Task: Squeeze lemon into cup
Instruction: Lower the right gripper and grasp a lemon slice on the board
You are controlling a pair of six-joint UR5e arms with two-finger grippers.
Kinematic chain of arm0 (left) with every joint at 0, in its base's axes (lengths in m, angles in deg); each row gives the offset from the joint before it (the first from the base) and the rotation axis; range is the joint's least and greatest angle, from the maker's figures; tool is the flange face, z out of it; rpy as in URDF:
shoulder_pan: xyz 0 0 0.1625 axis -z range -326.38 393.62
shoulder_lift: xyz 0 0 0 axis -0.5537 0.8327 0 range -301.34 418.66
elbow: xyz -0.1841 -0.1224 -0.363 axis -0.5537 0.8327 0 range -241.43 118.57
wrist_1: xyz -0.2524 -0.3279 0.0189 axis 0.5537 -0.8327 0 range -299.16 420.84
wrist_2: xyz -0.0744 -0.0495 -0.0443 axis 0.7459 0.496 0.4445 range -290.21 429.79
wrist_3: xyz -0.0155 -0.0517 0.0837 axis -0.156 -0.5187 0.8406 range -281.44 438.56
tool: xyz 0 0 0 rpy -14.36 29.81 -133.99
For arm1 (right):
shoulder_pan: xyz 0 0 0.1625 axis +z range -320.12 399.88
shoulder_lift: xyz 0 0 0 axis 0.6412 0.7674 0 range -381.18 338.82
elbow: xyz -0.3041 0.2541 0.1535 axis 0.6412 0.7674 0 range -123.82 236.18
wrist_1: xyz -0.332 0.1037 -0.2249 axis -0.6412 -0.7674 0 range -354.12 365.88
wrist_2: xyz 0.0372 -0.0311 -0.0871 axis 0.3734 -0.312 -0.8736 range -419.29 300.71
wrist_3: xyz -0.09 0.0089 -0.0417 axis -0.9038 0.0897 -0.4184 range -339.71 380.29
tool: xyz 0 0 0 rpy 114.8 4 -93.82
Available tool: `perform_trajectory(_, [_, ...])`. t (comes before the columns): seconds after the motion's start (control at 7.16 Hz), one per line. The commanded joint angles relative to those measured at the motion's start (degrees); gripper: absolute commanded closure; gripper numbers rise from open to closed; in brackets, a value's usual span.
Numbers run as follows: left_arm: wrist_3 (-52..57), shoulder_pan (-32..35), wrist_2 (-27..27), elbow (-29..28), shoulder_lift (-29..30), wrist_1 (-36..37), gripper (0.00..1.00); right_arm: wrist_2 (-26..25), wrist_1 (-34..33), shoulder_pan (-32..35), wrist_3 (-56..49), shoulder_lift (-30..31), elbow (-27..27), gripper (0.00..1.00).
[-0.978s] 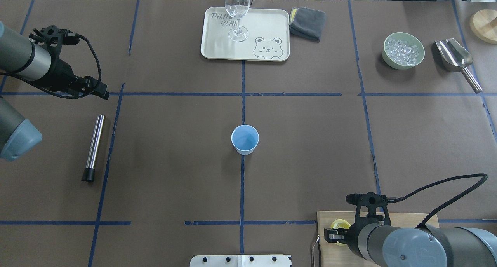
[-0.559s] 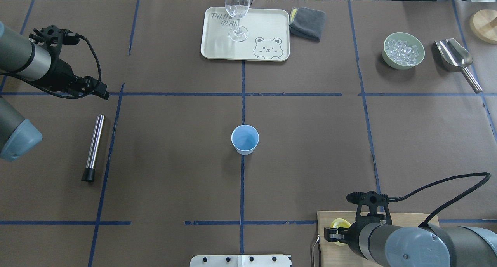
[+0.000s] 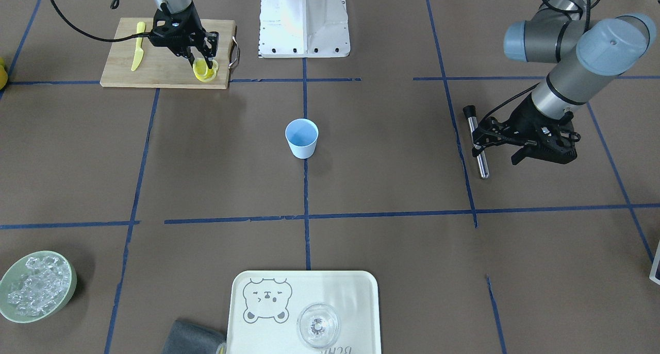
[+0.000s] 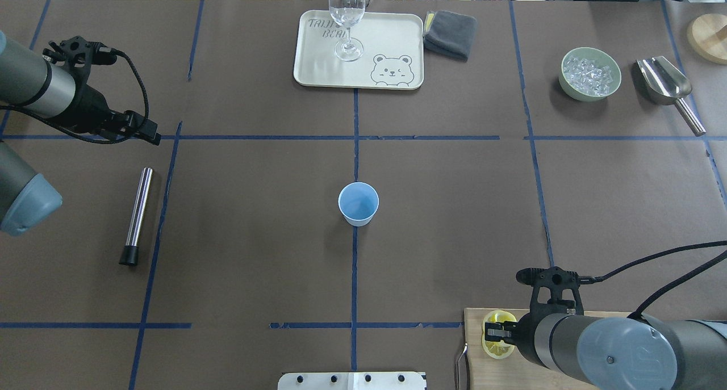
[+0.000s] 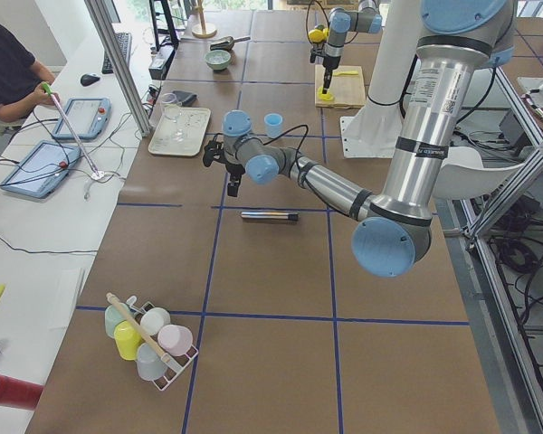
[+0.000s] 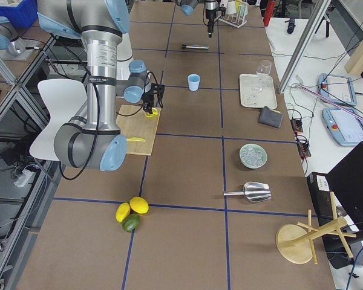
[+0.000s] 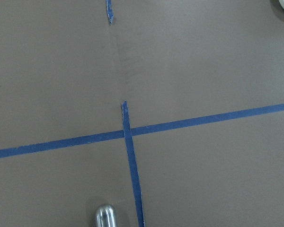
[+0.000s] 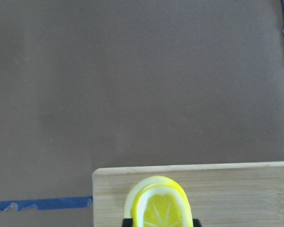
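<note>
The left gripper (image 4: 149, 134) is hovering over the counter (image 4: 255, 237) with its jaws open and empty. The cup (image 4: 358, 202) is standing upright at the counter's middle. The right gripper (image 4: 495, 334) is gripping the lemon (image 4: 498, 349) with its jaws at the wooden board (image 4: 477, 370), well apart from the cup.

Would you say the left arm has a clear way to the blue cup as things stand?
Probably yes. Only bare table lies between the left gripper and the cup; the metal rod lies off that line, nearer the robot. Whether the arm stretches that far, I cannot tell.
</note>
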Motion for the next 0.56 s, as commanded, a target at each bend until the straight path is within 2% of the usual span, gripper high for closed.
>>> perform_trajectory(0.0, [0.0,0.0,0.0,0.0,0.2,0.0,0.0,1.0,-0.2,1.1,0.0,0.1,-1.4,0.49])
perform_trajectory(0.42, [0.0,0.1,0.0,0.0,0.2,0.0,0.0,2.7,-0.1,3.4,0.0,-0.3,-2.0,0.49])
